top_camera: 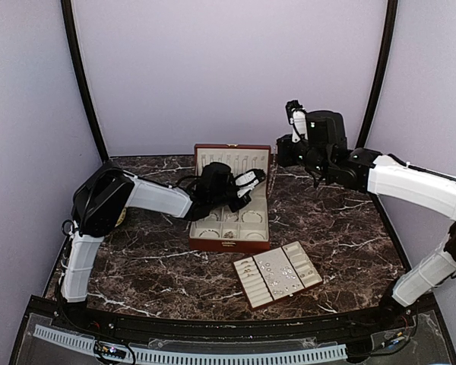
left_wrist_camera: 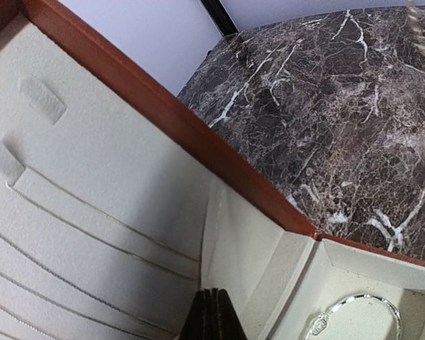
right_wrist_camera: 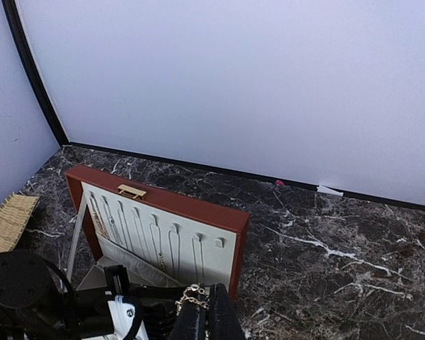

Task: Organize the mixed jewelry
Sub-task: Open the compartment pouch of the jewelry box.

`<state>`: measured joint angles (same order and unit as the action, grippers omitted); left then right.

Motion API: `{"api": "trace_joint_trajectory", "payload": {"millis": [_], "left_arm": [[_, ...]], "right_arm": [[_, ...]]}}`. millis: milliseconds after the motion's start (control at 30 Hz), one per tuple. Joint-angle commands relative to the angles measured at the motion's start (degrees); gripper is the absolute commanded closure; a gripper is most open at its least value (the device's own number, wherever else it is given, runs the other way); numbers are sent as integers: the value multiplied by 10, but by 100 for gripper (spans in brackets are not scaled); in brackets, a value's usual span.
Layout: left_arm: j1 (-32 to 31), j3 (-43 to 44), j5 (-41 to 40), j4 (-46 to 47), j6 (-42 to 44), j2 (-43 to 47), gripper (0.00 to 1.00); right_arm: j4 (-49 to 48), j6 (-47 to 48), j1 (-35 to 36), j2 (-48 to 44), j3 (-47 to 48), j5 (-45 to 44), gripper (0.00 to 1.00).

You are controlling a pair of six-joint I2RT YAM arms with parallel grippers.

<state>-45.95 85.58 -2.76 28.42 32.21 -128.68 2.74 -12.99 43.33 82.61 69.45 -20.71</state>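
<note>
Over the open wooden box (top_camera: 228, 245), my left arm lay outstretched, the left gripper (left_wrist_camera: 212, 315) closed. The raised right gripper (right_wrist_camera: 205, 317) pinched a small chain (right_wrist_camera: 193, 295); other jewelry (top_camera: 277, 272) sat on the tray (top_camera: 251, 294).

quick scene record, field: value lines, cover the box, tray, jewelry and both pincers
table: marble table, dark with white veins
box: wooden jewelry box, lid open, mid table
tray: cream slotted tray, in front of the box toward the right, apart from it
jewelry: silvery pieces on the tray; silvery bracelet in a box compartment
left pincer: shut, inside the open box, nothing seen held
right pincer: shut, small chain at its tips, raised by the box's back right
</note>
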Motion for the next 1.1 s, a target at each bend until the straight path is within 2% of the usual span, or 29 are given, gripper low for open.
{"api": "trace_joint_trajectory", "payload": {"millis": [0, 433, 667, 767, 1067], "left_arm": [[0, -30, -2, -15, -19, 15, 100], [0, -82, 13, 37, -47, 51, 100], [0, -65, 26, 55, -33, 64, 79], [0, -53, 48, 64, -23, 60, 73], [0, -20, 36, 87, 13, 46, 66]], "right_arm": [[-23, -1, -4, 24, 38, 6, 100], [-45, 13, -5, 88, 106, -12, 100], [-52, 4, -6, 97, 112, -14, 100], [-52, -1, -7, 98, 110, -14, 100], [-53, -14, -11, 93, 101, -14, 100]]}}
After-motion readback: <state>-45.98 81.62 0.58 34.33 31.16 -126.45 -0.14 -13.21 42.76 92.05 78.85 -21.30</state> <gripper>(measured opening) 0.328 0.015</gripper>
